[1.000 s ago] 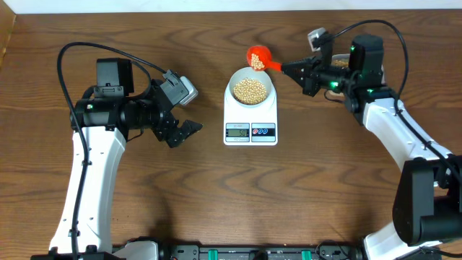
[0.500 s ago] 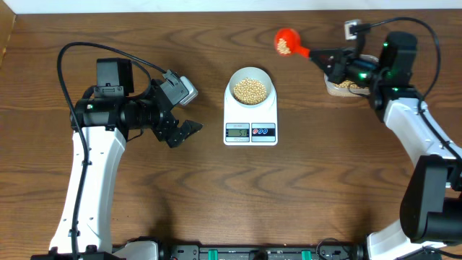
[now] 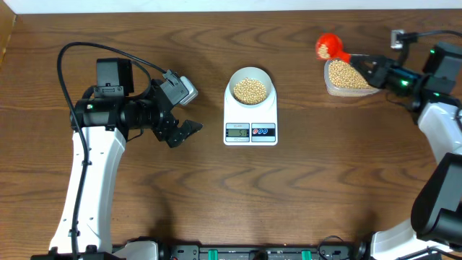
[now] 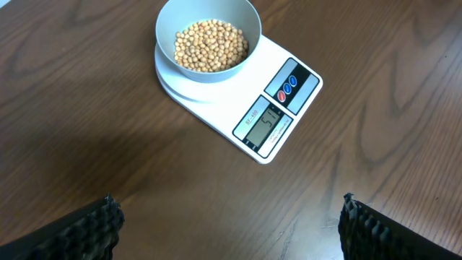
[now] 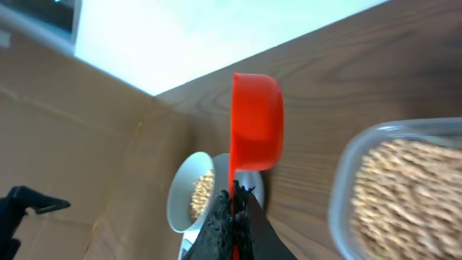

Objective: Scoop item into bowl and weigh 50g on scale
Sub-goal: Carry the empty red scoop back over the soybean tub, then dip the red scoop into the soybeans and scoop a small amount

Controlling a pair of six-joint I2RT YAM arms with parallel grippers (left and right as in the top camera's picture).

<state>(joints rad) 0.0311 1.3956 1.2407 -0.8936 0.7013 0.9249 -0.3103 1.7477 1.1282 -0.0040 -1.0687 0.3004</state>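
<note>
The right end effector (image 3: 367,65) grips the scoop (image 3: 328,47), keeping its beans (image 3: 325,49) level beside the tub (image 3: 349,78), near the table's (image 3: 325,188) far right corner. The left end effector (image 3: 185,132) rests open, clear of the scale (image 3: 250,131).

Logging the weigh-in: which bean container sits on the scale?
The round pale bowl, atop the white scale; the clear tub sits on bare table, far right.

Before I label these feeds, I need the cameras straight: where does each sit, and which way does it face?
Overhead: above the table, facing straight down; left arm, right arm, scale, tub show.
Left wrist: on the left arm, looking down at the bowl; left gripper open, fingertips in bottom corners.
Right wrist: looks along the red scoop toward the bowl; right gripper shut on its handle.
Shared: all three show the bowl of beans.
</note>
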